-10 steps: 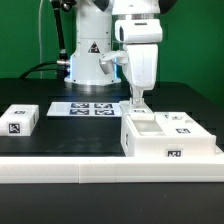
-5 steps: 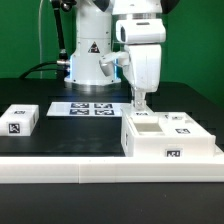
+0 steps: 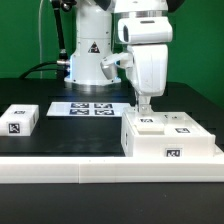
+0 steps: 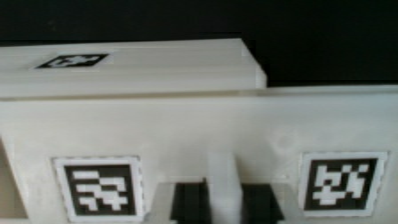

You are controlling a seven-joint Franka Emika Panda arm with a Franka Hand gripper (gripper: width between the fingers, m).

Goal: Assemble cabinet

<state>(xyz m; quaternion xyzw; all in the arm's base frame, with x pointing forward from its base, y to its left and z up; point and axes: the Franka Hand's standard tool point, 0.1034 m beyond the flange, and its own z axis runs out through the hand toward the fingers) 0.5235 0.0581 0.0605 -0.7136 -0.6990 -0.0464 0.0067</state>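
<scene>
The cabinet is a large white box with marker tags, on the black table at the exterior view's right. My gripper hangs straight down over the cabinet's far-left corner. Its fingertips are closed on a thin white tagged insert panel that sits at the cabinet's top opening. In the wrist view the two dark fingertips pinch a white strip of the panel, with a tag on each side. A tagged part of the cabinet lies beyond it.
A small flat white tagged block lies at the exterior view's left. The marker board lies in the middle, in front of the robot base. A long white rail runs along the table's front edge.
My gripper has shifted a little toward the exterior view's right. The cabinet's open hollow under it now shows a tagged panel surface.
</scene>
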